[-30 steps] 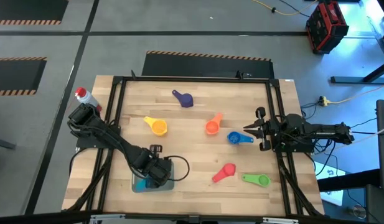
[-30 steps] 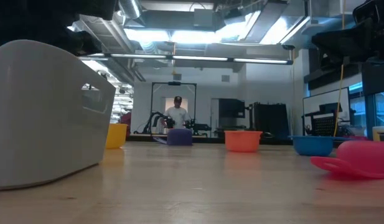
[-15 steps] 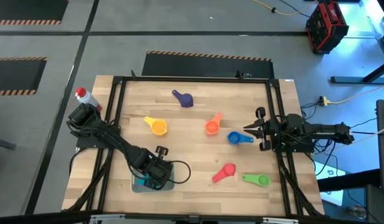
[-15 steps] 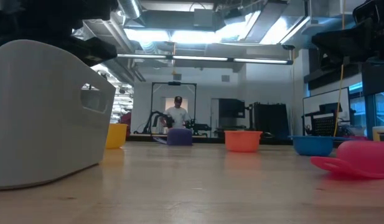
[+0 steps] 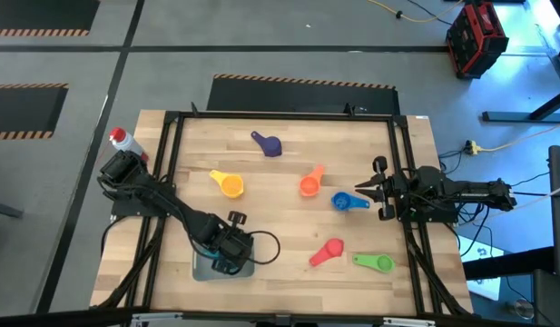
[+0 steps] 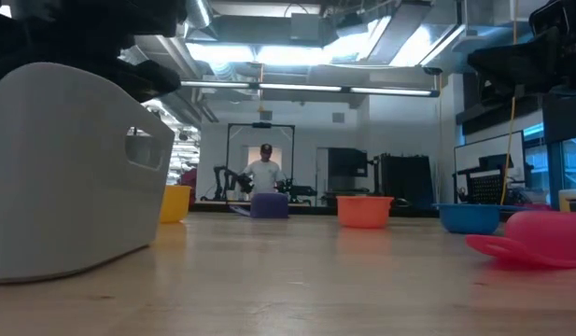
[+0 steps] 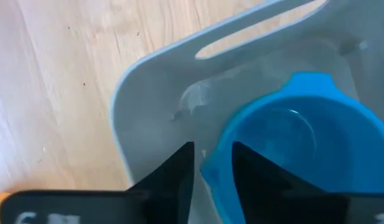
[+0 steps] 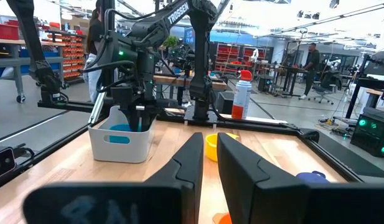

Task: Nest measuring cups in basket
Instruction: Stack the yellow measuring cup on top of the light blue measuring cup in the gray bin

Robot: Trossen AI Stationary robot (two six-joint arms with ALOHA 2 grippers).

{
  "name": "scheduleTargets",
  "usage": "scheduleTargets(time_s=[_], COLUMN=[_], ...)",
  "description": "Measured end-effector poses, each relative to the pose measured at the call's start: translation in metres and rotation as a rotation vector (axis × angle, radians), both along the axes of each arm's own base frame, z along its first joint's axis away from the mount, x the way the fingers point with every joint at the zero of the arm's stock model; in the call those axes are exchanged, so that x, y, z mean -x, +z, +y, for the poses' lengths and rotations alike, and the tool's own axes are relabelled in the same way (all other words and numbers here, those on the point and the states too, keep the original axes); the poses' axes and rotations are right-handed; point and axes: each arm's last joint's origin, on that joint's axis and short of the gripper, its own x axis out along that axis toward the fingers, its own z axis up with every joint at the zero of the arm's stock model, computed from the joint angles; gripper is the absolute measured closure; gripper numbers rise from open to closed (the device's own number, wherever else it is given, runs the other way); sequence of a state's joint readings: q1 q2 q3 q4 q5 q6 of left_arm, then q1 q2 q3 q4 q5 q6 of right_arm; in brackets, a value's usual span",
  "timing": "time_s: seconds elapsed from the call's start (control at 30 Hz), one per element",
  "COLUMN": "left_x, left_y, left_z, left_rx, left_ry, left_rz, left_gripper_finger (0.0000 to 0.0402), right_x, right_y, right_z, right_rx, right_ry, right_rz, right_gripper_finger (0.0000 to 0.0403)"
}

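The pale basket (image 5: 201, 271) (image 6: 63, 177) stands near the table's front left, and a teal measuring cup (image 7: 297, 137) sits on its floor. My left gripper (image 5: 227, 254) (image 7: 213, 171) points down into the basket, open, with the cup's wall between its fingers. Six more cups rest on the wood: purple (image 5: 269, 143), yellow (image 5: 229, 184), orange (image 5: 309, 184), blue (image 5: 345, 202), pink (image 5: 329, 251) and green (image 5: 378, 262). My right gripper (image 5: 359, 191) (image 8: 209, 162) waits at the right edge, level and slightly open, beside the blue cup. My left gripper comes from above, one finger (image 7: 251, 174) over the teal cup's bowl and the other (image 7: 176, 174) outside it, with the rim (image 7: 215, 163) between them. A thin gap shows beside the outer finger; whether either finger touches the rim I cannot tell. The cup rests upright on the basket's floor.
A black frame rail (image 5: 280, 116) borders the table. A red-capped bottle (image 5: 119, 139) stands off the far left corner. A dark cable loop (image 5: 266, 247) lies right of the basket. A person (image 6: 265, 170) stands in the room beyond the far edge. Bare wood lies along the front middle.
My left gripper has rolled about its own axis over the basket and sunk a little, so more of it shows above the basket in the low view. It now covers most of the teal cup in the high view. The basket and the other cups have stayed put.
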State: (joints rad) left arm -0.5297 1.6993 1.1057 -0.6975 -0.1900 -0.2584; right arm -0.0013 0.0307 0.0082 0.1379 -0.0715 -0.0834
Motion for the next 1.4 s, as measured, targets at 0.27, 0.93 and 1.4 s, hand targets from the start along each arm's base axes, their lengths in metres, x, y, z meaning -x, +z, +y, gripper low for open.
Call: scheduleTargets(time_s=[0.27,0.93,1.4], left_x=[0.000,-0.017,-0.031], left_y=[0.000,0.042,0.096], left_z=[-0.002,-0.003,0.033], left_rx=[0.066,0.107,0.059], left_ry=[-0.018,0.044,0.120], left_rz=[0.034,-0.006,0.052], left_gripper_finger=[0.0284,0.0282,0.0284], right_x=[0.000,0.000,0.000], right_y=[0.000,0.000,0.000], right_z=[0.000,0.000,0.000], right_rx=[0.000,0.000,0.000], right_ry=[0.000,0.000,0.000], right_rz=[0.000,0.000,0.000], right_gripper_finger=[0.0350,0.0350,0.0350])
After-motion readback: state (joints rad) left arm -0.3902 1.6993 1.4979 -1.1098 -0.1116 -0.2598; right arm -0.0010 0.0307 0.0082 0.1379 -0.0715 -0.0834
